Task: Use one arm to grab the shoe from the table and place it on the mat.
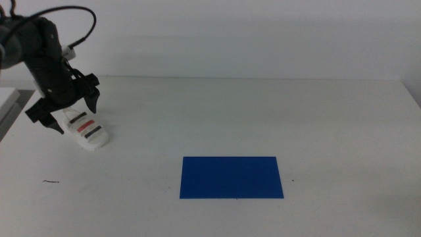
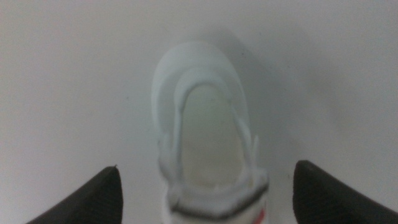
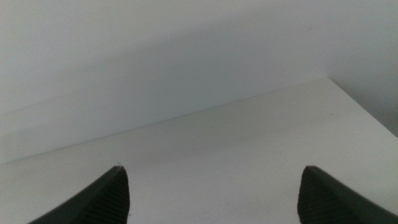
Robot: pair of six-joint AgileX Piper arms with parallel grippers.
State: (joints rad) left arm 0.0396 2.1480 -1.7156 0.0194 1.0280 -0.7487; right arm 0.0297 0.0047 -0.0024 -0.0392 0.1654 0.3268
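Shoe [image 1: 87, 130] and mat [image 1: 231, 177] lie well apart on the white table [image 1: 263, 112] as the left arm [image 1: 39, 56] works alone at the far left. Nearest the camera sits the mat, a flat blue rectangle just right of centre, lying bare. A thin dark speck [image 1: 50, 182] marks the tabletop at the near left.

Farther back and to the left rests the shoe, a white chunky-soled sandal with two black straps and one red strap, flat on the table and angled with its toe toward the near right. Over its far end hangs the left gripper [image 1: 66, 108], its two dark jaws spread wide, one on each side of the sandal's heel end. In the left wrist view the shoe [image 2: 205, 137] fills the gap between the jaw tips of the left gripper [image 2: 205, 193], with bare table showing on both sides of it (neither jaw appears to touch the sole). A black cable [image 1: 69, 13] loops above the arm.

The right gripper [image 3: 211, 196] waits out of the middle view; its wrist camera shows its jaws spread apart over bare table, with the far edge of the table and a pale wall [image 3: 155, 56] beyond.
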